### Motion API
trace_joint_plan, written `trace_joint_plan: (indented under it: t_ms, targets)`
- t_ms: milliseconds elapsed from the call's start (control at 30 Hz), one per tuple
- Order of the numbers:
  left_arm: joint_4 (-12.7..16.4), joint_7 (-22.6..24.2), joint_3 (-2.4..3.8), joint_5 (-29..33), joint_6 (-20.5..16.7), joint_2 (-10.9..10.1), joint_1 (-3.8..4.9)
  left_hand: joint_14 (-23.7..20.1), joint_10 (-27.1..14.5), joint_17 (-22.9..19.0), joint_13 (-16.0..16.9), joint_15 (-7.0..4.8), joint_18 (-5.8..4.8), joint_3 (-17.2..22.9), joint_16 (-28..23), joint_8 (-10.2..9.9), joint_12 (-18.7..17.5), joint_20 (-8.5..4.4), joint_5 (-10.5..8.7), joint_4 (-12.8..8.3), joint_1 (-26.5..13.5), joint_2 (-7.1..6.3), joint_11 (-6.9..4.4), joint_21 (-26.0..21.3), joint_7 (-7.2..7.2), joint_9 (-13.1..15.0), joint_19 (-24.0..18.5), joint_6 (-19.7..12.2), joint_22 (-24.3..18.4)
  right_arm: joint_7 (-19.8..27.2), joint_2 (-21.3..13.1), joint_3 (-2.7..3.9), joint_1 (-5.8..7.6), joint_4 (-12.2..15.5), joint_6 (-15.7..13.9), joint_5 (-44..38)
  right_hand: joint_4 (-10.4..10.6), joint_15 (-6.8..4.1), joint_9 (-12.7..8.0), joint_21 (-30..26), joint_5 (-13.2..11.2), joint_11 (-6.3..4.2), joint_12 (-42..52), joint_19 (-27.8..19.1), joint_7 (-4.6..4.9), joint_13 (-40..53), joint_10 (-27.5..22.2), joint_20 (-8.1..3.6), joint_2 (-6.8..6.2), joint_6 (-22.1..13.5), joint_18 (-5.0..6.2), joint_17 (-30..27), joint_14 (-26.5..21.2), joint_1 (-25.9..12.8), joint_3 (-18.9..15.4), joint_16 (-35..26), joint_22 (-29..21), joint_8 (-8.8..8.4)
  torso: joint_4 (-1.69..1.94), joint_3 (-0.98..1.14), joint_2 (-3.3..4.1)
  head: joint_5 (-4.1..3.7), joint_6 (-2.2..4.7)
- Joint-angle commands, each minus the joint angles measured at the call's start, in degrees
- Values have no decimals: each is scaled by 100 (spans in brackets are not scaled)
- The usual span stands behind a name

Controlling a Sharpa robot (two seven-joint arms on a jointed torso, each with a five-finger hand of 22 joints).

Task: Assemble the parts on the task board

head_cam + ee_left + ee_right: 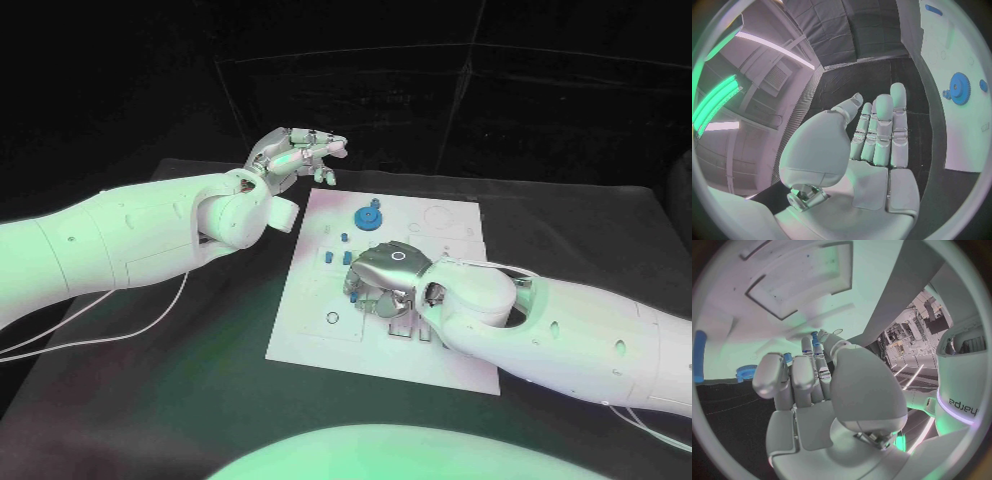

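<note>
The right hand [387,278] hovers palm-down over the board's [325,340] centre, fingers curled over small blue pegs [338,257]; whether it grips one I cannot tell. The left hand [293,158] hovers part open and empty off the board's ten o'clock corner above the bench [173,380], and a blue gear [369,216] lies at twelve o'clock.

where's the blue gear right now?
In the head view the blue gear sits on the far part of the task board, between the raised left hand and the right hand.

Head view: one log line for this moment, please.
left hand: part open, off board | right hand: over task board, grasp unclear | blue gear: on board
</note>
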Motion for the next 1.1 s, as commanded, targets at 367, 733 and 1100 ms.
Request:
trace_joint_plan:
  t_ms: [367,733,1100]
  targets:
    - [-7,-12,4,20,94,8,8,-49,-35,-26,-8,18,30,-50,-47,35,38,7,3,-1,47,30,5,-53,1,-8,-23,-66,-18,15,36,2,7,-20,-120,121,-14,73,20,-105,-30,67,-36,-69,52,11,-219,90,12,-231,8,-92,71,-87,-49,-53,-154,8,-4,5,-2,2,-14]
    - [-7,-24,3,19,105,-6,8,-49,-35,-26,-8,18,30,-50,-47,35,38,7,3,-1,47,30,5,-53,1,-8,-23,-66,-18,43,-257,3,7,195,-503,292,-13,72,27,-96,-15,66,-2,-54,56,16,-195,93,-6,-214,8,-106,66,-120,-77,-57,-142,20,-5,6,-7,-27,12]
    - [16,-21,-16,19,112,-27,9,-56,-41,-42,-8,20,31,-55,-56,37,42,8,3,-4,50,29,6,-61,1,-8,-22,-70,-24,-293,-1188,59,457,576,-105,1280,15,24,20,-362,90,-12,-77,-212,-177,7,-697,71,-154,-479,85,-147,47,-380,-612,-47,-548,3,-20,-7,-13,-172,142]
